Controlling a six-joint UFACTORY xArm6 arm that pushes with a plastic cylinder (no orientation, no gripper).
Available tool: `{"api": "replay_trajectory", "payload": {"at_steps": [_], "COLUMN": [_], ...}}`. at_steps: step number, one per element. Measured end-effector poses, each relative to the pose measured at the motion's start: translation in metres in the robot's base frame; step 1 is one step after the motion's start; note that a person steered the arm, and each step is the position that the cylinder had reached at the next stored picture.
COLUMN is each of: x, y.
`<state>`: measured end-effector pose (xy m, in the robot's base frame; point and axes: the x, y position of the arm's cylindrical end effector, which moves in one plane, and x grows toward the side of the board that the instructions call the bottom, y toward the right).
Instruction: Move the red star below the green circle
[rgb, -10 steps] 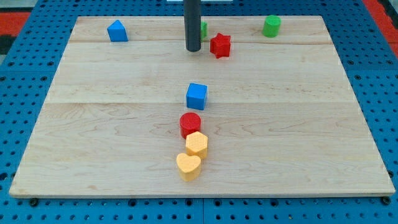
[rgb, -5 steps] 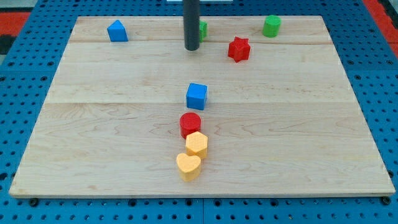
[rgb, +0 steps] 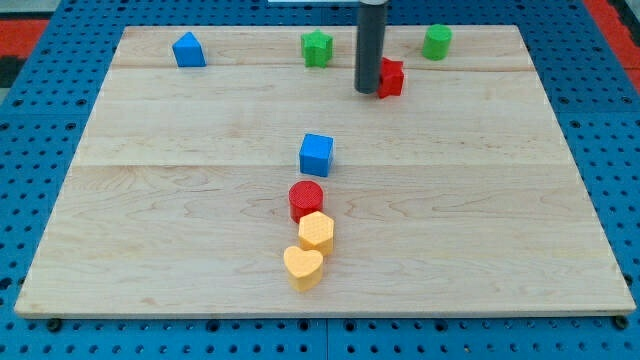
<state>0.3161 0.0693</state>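
Note:
The red star (rgb: 391, 78) lies near the view's top, right of centre, partly hidden by my rod. My tip (rgb: 368, 90) rests against the star's left side. The green circle (rgb: 436, 42) stands at the top right, above and to the right of the star, apart from it. A green star (rgb: 317, 48) sits at the top centre, left of the rod.
A blue block (rgb: 188, 50) sits at the top left. A blue cube (rgb: 316, 154) is at the board's centre. Below it stand a red cylinder (rgb: 306, 199), a yellow hexagon (rgb: 316, 232) and a yellow heart (rgb: 303, 268) in a touching column. The wooden board (rgb: 150, 200) lies on blue pegboard.
The red star slid right from beside the green star. My tip then moved right from the green star to the red star's left side, uncovering the green star.

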Motion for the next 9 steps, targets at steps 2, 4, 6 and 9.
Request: {"api": "replay_trajectory", "payload": {"at_steps": [2, 4, 6, 9], "x": [-0.029, -0.042, -0.032, -0.028], "y": [0.012, 0.021, 0.057, -0.04]}}
